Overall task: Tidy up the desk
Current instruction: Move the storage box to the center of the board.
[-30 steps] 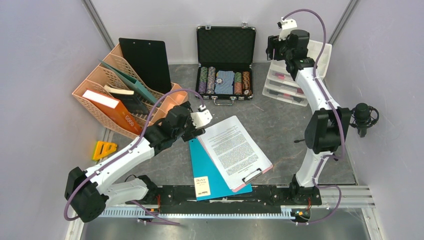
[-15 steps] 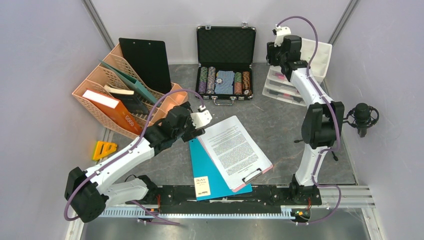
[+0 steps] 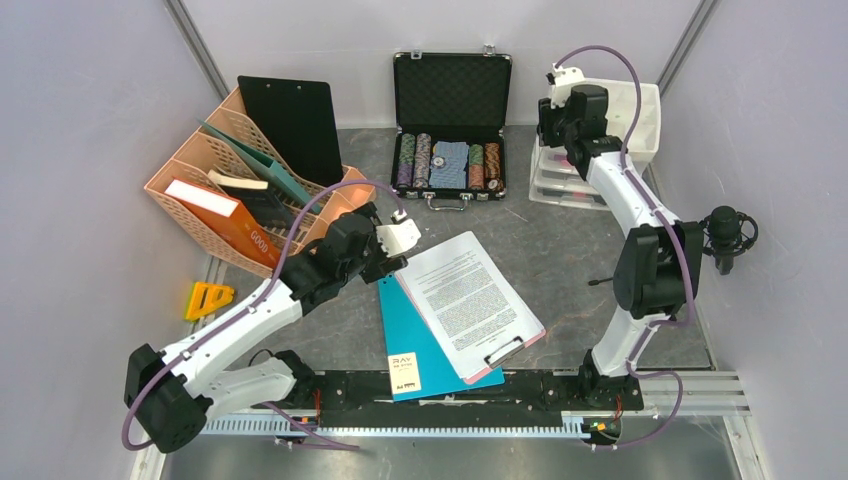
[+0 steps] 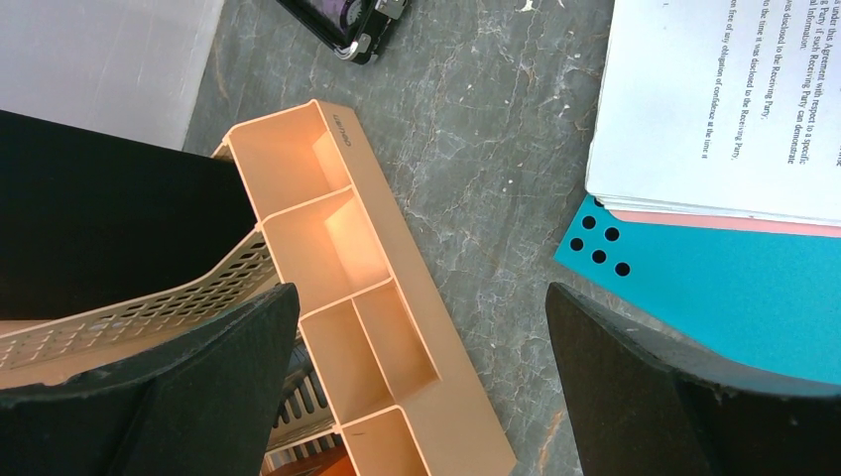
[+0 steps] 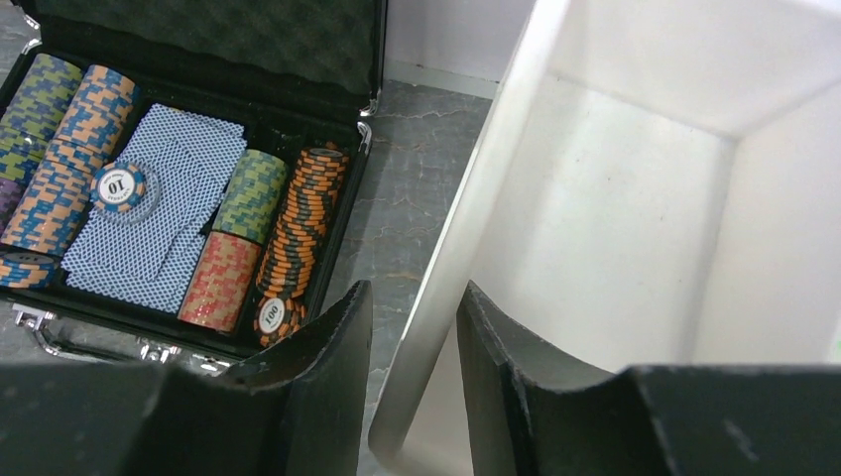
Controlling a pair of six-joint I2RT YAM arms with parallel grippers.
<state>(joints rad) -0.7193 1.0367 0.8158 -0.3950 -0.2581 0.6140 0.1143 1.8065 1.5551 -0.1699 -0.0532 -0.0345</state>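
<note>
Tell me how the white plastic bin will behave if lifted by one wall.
The white bin looks empty and thin-walled, so it is probably light. Held by one wall, it will likely tilt, and the smooth plastic may slip.

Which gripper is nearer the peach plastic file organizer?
Left. The left gripper hovers above the peach organizer; the right gripper is across the desk, straddling a wall of the white plastic bin.

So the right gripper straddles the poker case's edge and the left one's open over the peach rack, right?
No: the right gripper straddles the wall of the white bin, not the poker case, per the right wrist view. The left gripper is open over the peach rack.
</note>
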